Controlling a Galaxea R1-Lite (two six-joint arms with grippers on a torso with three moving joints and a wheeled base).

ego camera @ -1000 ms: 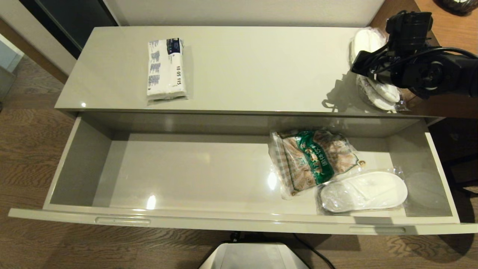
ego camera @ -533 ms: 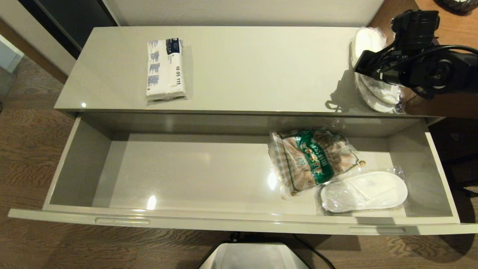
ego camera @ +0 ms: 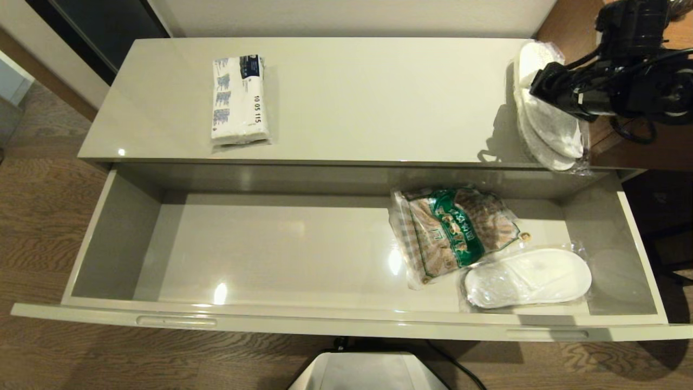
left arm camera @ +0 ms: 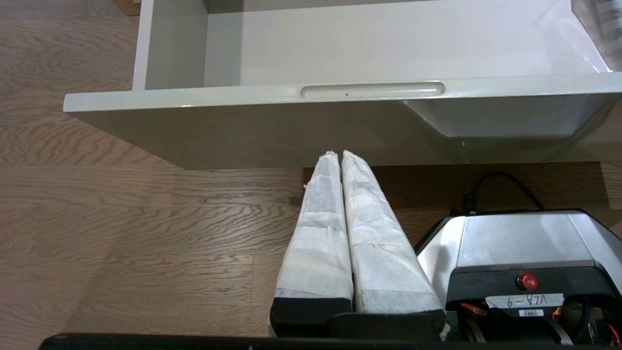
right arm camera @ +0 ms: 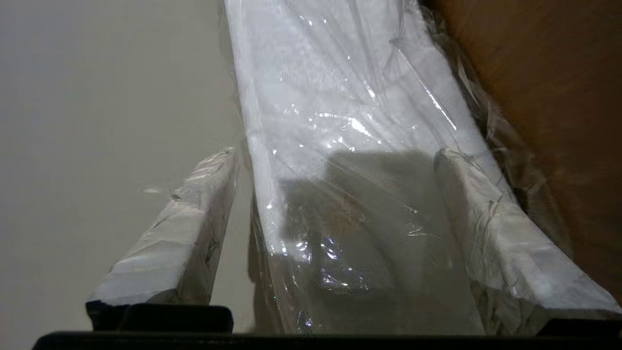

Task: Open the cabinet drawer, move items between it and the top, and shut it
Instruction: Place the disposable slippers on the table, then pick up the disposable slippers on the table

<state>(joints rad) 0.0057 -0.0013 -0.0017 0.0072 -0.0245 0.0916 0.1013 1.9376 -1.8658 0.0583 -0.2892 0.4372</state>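
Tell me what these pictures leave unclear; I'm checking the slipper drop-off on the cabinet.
- Head view: the right gripper fingertips are hidden behind the arm.
- Head view: part of the wrapped slippers on the top sits under the arm.
- Right wrist view: the slippers' far end is cut off by the frame edge.
- Left wrist view: most of the drawer is out of frame.

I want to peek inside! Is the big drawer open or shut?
Open. The drawer is pulled far out from the cabinet, so you can see a snack bag and wrapped slippers lying inside.
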